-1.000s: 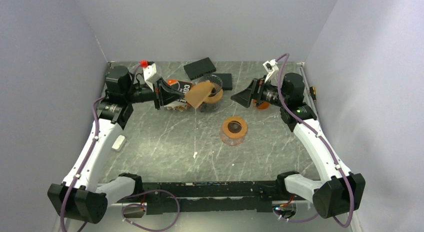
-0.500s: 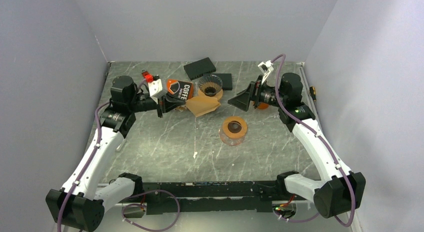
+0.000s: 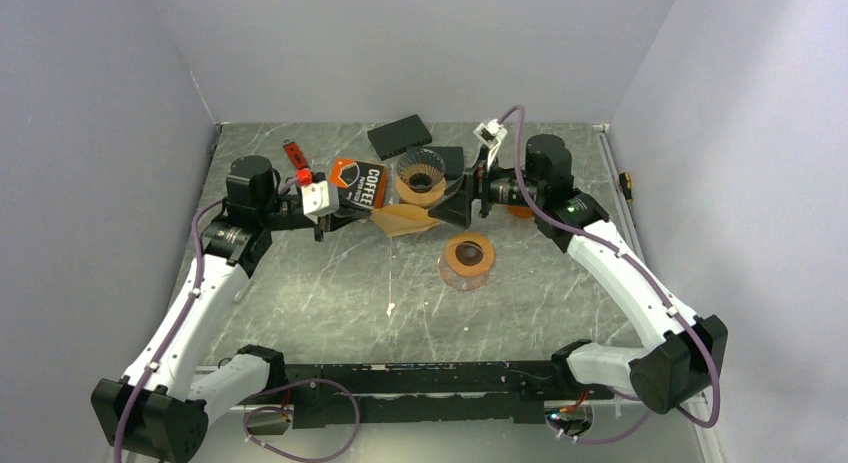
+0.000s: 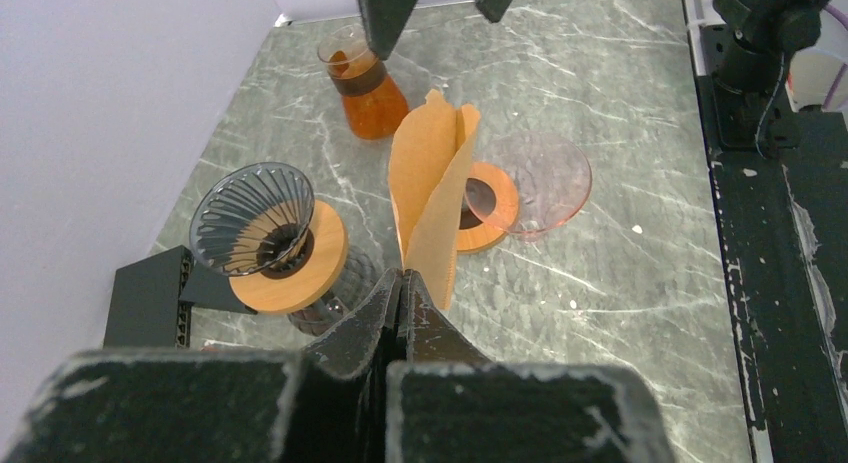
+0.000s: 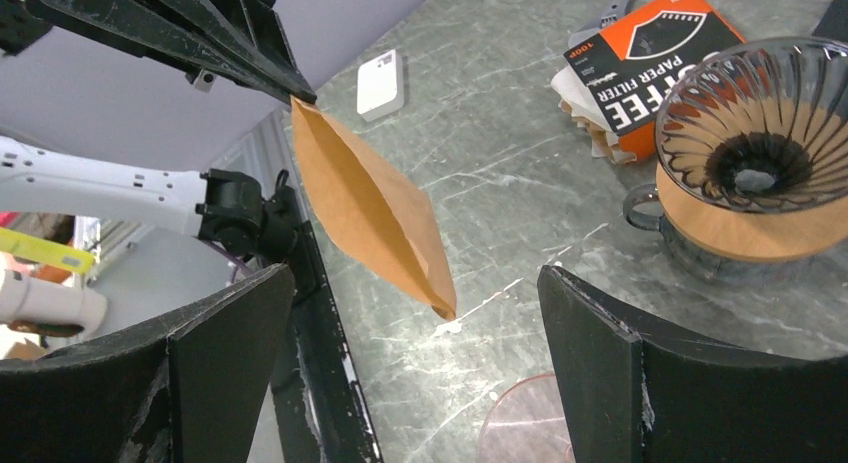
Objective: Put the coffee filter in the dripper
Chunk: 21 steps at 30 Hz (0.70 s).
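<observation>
My left gripper [image 4: 403,278] is shut on the edge of a brown paper coffee filter [image 4: 432,188], which it holds in the air with its mouth slightly parted. From above, the coffee filter [image 3: 405,221] hangs just in front of the dark ribbed glass dripper [image 3: 420,171] on its wooden collar. My right gripper [image 3: 447,203] stands open right beside the filter's far end. In the right wrist view the filter [image 5: 370,213] floats ahead of my wide-apart fingers [image 5: 230,333] without touching them, and the dripper [image 5: 755,153] is at the right.
A pinkish dripper with a wooden ring [image 3: 468,256] sits mid-table. An orange-and-black filter pack [image 3: 358,181] lies left of the dark dripper. Black boxes [image 3: 399,135] lie at the back, and an orange glass carafe [image 4: 365,93] stands behind the right arm. A small white block [image 5: 381,83] lies near the left arm.
My right arm has swung left, bringing its open gripper up to the filter. The left gripper has lowered and turned the filter in front of the dripper, still shut on it.
</observation>
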Tool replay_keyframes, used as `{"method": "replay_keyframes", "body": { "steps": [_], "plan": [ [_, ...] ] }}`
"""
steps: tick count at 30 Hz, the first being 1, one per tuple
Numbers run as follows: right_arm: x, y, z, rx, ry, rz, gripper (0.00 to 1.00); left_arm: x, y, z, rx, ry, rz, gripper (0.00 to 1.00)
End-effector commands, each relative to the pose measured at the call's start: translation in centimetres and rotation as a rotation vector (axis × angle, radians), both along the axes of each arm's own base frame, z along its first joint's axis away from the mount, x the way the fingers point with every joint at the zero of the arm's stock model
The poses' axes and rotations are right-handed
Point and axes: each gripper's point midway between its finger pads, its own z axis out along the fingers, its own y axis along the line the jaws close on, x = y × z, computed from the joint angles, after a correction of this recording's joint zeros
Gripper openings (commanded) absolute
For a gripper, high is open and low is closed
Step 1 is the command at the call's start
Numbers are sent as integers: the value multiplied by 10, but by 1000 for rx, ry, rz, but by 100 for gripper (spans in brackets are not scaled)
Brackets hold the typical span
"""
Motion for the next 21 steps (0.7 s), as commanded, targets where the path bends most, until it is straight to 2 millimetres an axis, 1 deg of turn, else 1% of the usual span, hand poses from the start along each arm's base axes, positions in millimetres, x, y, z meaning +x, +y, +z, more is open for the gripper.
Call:
{"method": "replay_keyframes", "body": {
  "steps": [1, 5, 10, 16, 19, 21],
  "plan": [
    [4, 9, 8, -41, -81, 9, 88, -13, -5, 0, 6, -36, -86, 0],
    [4, 17, 3, -51, -86, 17, 86, -14, -6, -1, -2, -32, -93, 0],
    [3, 27, -5, -71, -74, 50, 76, -17, -8, 0, -6, -23, -107, 0],
    [0, 36, -8, -83, -72, 85, 73, -16, -9, 0, -13, -9, -113, 0],
    [-3, 41, -11, -81, -66, 112, 69, -17, -9, 0, -16, -7, -116, 0],
    [-5, 45, -10, -76, -69, 130, 64, -16, -9, 1, -19, -9, -109, 0]
  ]
}}
